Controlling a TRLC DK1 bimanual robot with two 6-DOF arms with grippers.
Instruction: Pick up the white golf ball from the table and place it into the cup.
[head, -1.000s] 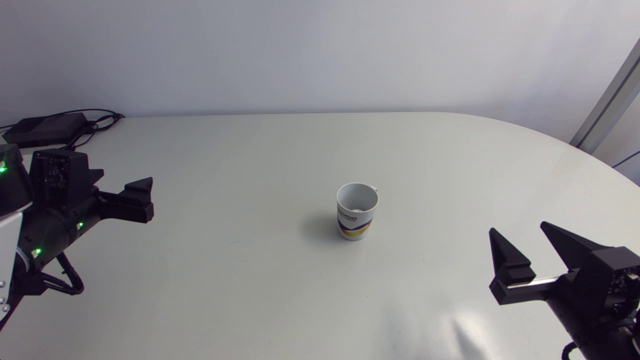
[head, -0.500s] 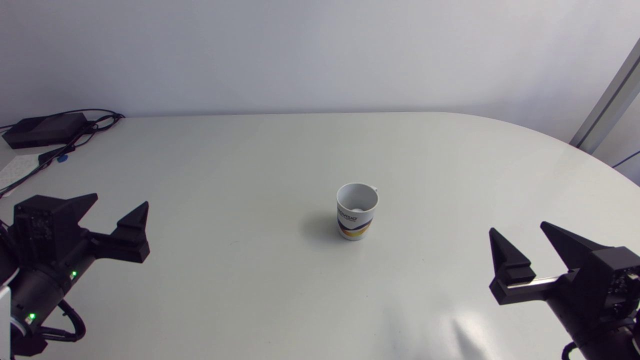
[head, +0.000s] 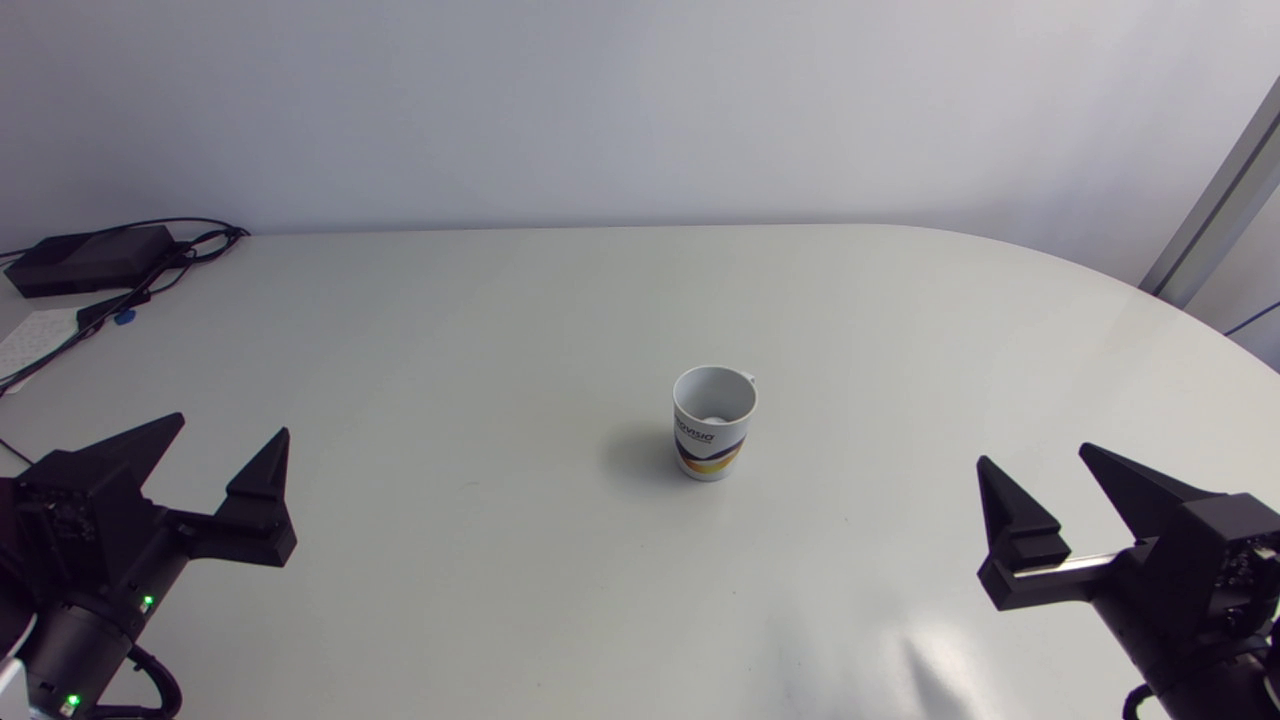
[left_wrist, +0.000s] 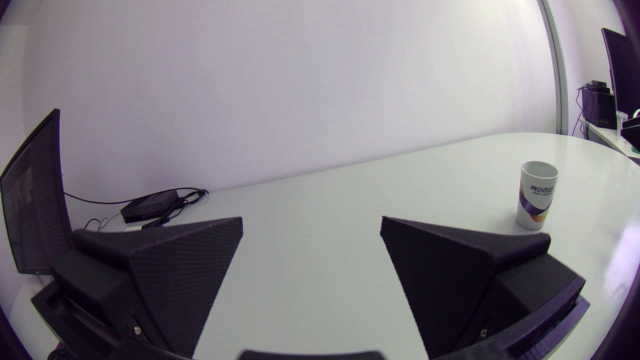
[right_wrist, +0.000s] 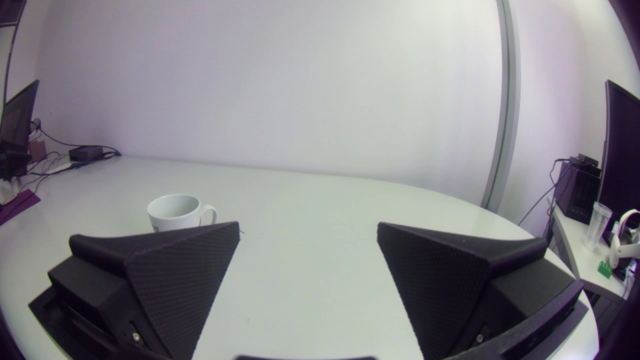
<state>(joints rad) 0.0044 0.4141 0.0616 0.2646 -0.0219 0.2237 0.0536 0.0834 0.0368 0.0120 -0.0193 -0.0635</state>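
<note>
Golf ball (head: 714, 416): none lies on the table (head: 500, 330). A pale round patch low inside the cup is most likely it, though the wrist views cannot see down that far.
Cup (head: 714, 422): upright, mouth up, well apart from both arms. It is ahead of the left gripper (head: 222, 432) and off past its right finger. For the right gripper (head: 1038, 457) it is ahead and past the left finger, handle (right_wrist: 210, 215) turned toward the gap.
Nearer arm: the right — by my reading of the head view.
Left gripper: fingers wide apart, nothing between them, well above the table and pointing across it.
Right gripper: fingers likewise spread and empty, same raised level pose at the table's near edge.
Judgement: the placing looks done, so no reach toward the cup seems called for.
</note>
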